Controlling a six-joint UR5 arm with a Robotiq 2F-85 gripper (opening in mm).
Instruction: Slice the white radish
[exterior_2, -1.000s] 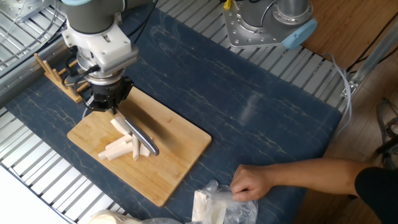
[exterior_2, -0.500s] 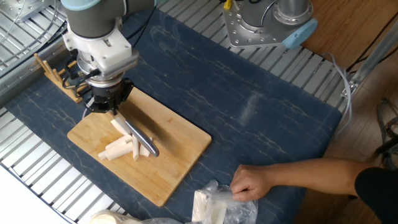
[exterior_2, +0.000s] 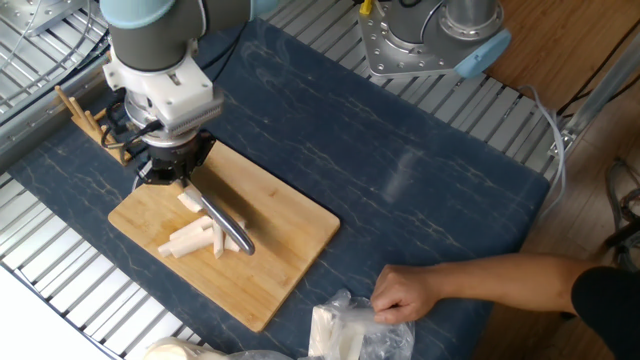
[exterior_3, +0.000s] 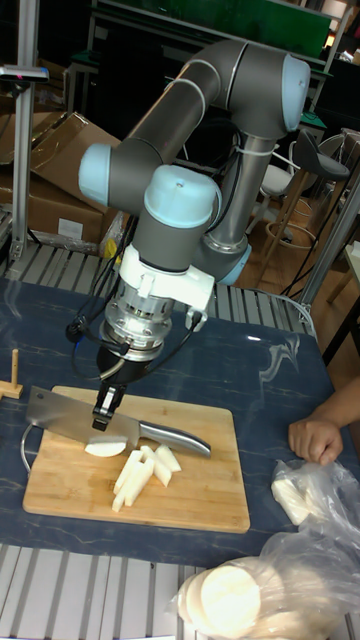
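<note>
Steel cleaver (exterior_3: 70, 412), clamped in our fingers (exterior_3: 104, 404), may skid off the rounded white radish (exterior_3: 106, 447), scattering cut sticks.

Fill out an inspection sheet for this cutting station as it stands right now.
Surface: dark blue mat on a metal slatted table; bamboo cutting board lies on it.
Job's things: white radish piece under the cleaver; cut sticks beside it on the board.
Clutter: wooden rack behind the board; plastic bag with white pieces; round white slices at the front edge.
Grippers: gripper shut on the cleaver, blade over the radish.
Cables: black cable hanging by the wrist.
Surroundings: a person's hand rests by the bag; cardboard boxes and a chair behind.
</note>
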